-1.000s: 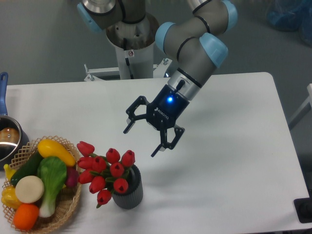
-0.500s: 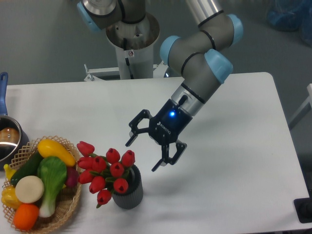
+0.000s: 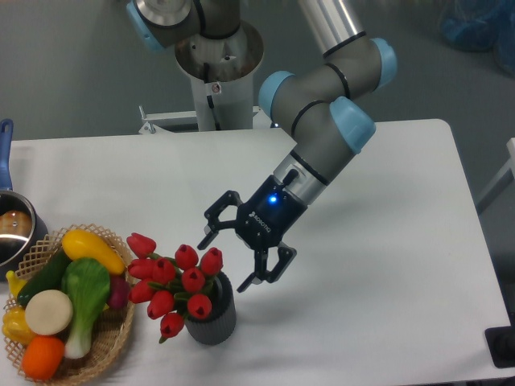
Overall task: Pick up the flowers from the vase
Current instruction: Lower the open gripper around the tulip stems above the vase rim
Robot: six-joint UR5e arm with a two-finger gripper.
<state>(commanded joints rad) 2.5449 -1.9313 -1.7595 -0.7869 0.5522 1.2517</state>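
- Camera view from the fixed spot showed the gripper (image 3: 222, 261) hanging just up and right of the flowers (image 3: 175, 283), fingers spread wide and nothing held between them.
- One fingertip (image 3: 203, 240) sat close above the top buds, the other one was down by the right edge of the vase (image 3: 212, 314). Couldn't tell if either actually touched anything.
- Flowers were sitting in the vase, red buds leaning out toward the left, a couple of them drooping low over the rim.
- Vase stood upright on the white table (image 3: 386, 241), near the front edge.
- Just left of it was a wicker basket (image 3: 113, 338) full of toy veggies, and a metal pot (image 3: 14, 229) with a blue handle poked in at the far left.
- Blue light glowed on the gripper body.
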